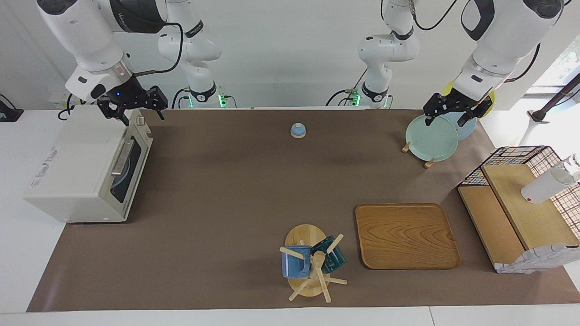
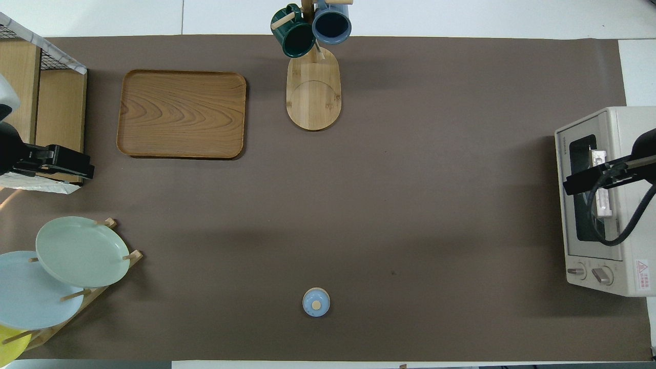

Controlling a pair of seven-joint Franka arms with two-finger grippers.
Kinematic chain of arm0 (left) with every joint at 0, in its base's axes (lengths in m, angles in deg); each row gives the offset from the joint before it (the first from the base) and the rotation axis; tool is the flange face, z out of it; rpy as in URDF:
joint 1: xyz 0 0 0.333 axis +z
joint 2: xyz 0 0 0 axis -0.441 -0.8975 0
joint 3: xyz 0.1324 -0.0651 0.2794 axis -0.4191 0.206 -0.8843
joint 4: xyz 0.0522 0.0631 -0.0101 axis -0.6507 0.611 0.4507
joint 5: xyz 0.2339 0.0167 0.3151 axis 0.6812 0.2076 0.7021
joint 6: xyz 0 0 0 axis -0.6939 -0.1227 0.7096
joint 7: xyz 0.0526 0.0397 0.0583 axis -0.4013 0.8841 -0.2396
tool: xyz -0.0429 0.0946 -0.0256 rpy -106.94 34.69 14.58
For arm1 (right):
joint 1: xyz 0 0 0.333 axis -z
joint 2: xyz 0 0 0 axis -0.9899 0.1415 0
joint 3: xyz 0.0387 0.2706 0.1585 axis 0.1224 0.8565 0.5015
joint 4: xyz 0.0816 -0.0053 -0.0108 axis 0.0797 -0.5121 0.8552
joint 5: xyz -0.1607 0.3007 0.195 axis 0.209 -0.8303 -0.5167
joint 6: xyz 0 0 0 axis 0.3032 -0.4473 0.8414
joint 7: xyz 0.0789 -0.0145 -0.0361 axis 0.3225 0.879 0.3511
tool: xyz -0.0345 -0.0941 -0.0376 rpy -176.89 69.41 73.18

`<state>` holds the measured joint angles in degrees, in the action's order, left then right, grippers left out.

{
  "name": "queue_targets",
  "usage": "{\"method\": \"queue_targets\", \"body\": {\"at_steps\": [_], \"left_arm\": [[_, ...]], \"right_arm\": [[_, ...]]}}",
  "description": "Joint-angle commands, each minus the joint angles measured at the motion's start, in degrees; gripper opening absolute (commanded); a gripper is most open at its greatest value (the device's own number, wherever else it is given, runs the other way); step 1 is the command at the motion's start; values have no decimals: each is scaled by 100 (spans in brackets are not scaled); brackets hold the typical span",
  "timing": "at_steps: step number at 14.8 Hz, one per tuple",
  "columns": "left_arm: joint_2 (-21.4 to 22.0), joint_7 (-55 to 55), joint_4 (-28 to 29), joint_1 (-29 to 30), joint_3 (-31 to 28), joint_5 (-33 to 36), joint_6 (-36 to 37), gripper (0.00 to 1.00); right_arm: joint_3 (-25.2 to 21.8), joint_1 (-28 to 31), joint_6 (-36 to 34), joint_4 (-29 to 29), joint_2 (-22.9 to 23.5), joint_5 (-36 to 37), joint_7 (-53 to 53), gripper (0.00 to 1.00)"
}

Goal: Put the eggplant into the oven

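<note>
Hovering at the right arm's end of the table [image 1: 226,203]: the right pincer [image 1: 132,110], 2 fingers spread wide and gripping nothing, up in the air over the oven's [image 1: 72,163] top edge midway along its length. Directly under that pincer, the cream-white oven itself, door shut with the metal bar handle against the dark glass, door front turned toward the middle of the table. Out from this pincer toward the left arm's end, a small blue bell [image 1: 297,130] alone on the brown mat, well apart from the oven.

Hanging at the left arm's end: the left pincer [image 1: 450,118], fingers likewise apart and bare, just short of 2 plates standing in a wooden rack: a pale green plate [image 1: 431,138] and a light blue plate [image 1: 467,127]. No fingertip touches the green rim. Outward from this pincer, farther from the robots, a wooden tray [image 1: 405,235] lying flat, and beside it a wire-sided wooden shelf [image 1: 512,213] at the table's end. Past the tray toward the table's middle, a mug tree [image 1: 308,262] carrying 2 mugs, blue and dark green.
</note>
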<state>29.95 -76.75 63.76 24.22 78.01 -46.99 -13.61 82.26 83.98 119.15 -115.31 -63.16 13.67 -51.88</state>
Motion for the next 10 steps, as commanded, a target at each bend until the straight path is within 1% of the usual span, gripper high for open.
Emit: {"method": "queue_targets", "body": {"at_steps": [1,3,6,10], "left_arm": [[70,37,9,-8,-26,96,76,100],[70,37,9,-8,-26,96,76,100],[70,37,9,-16,-26,96,76,100],[70,37,9,-8,-26,96,76,100]], "right_arm": [[-8,53,127,45,45,-37,-78,100],[-17,61,154,79,71,-29,-96,100],[18,61,76,176,97,24,-403,100],[18,53,15,211,124,68,-412,100]]}}
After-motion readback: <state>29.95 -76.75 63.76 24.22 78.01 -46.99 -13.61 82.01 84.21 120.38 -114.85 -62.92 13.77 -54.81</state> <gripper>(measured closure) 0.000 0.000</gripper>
